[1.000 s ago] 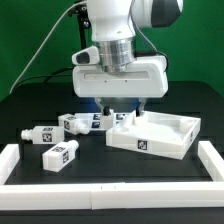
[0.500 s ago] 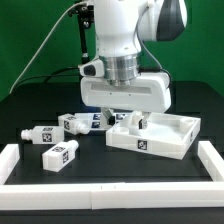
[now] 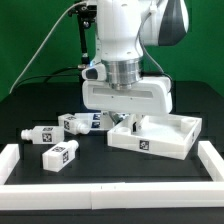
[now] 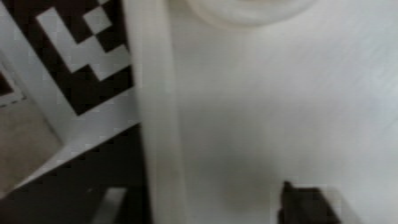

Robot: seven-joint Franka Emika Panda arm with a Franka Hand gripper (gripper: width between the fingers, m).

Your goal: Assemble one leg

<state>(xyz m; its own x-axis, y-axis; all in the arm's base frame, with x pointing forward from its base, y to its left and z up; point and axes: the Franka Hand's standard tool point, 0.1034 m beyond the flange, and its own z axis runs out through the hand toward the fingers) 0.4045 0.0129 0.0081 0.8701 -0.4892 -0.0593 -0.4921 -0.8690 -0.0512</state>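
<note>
**Exterior view.** Leg (image 3: 95,121): small white block, matte, square-edged, with black-and-white tags. It lies flat on the black worktop (image 3: 30,100), long axis across the view, just beside the left wall of the white tray (image 3: 160,143) and partly hidden by the arm (image 3: 125,92). Second leg (image 3: 72,124), third leg (image 3: 34,132) and fourth leg (image 3: 60,154) lie further left (the third's stub points left).

**Wrist view.** A blurred white surface (image 4: 249,120) fills the frame, with a tag (image 4: 86,60) beside it. Fingers (image 4: 308,203): dark tips only; cannot tell their spread.
</note>
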